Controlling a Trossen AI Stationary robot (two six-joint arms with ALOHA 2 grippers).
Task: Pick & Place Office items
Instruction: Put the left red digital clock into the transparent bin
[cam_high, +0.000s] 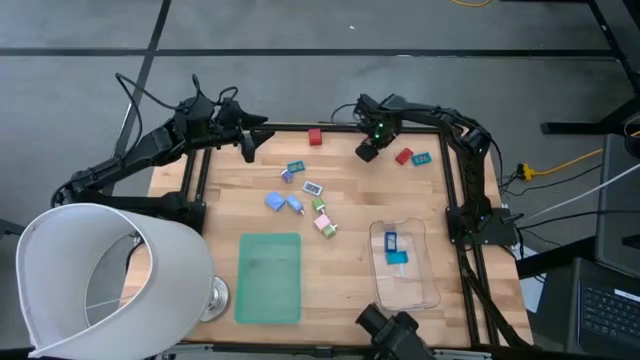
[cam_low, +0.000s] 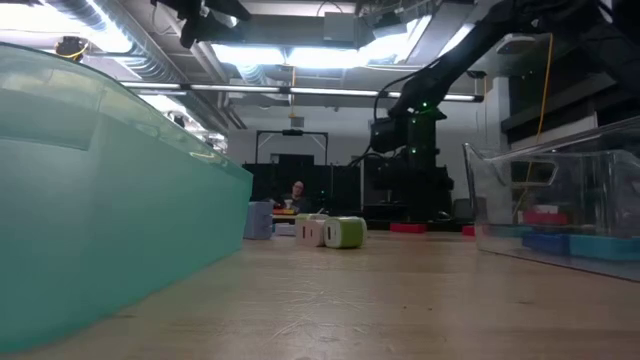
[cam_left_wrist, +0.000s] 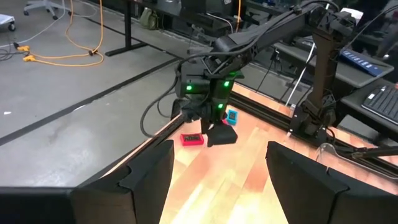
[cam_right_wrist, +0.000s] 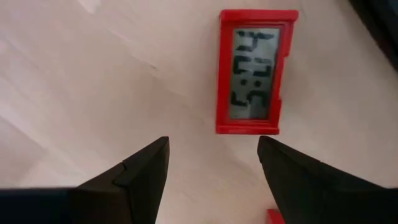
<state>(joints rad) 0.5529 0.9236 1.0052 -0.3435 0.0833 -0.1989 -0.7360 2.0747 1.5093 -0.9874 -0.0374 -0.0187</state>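
Two blue pieces (cam_high: 393, 247) lie in the clear tray (cam_high: 428, 290); about ten remain outside, and the right gripper (cam_high: 367, 151), open and empty, hangs beside a red clock (cam_high: 404, 156), while the left gripper (cam_high: 247, 148) waits open far from the tray.

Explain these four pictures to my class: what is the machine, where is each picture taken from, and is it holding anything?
It is a robot with two dark arms at a wooden table. One picture looks down from above, one looks level across the tabletop, and two come from cameras on the wrists. Small coloured office items lie scattered; a few sit in the clear tray, beside a green bin. The right tool hangs open above a red item with a display. The left tool waits open at the far edge. Nothing is held.
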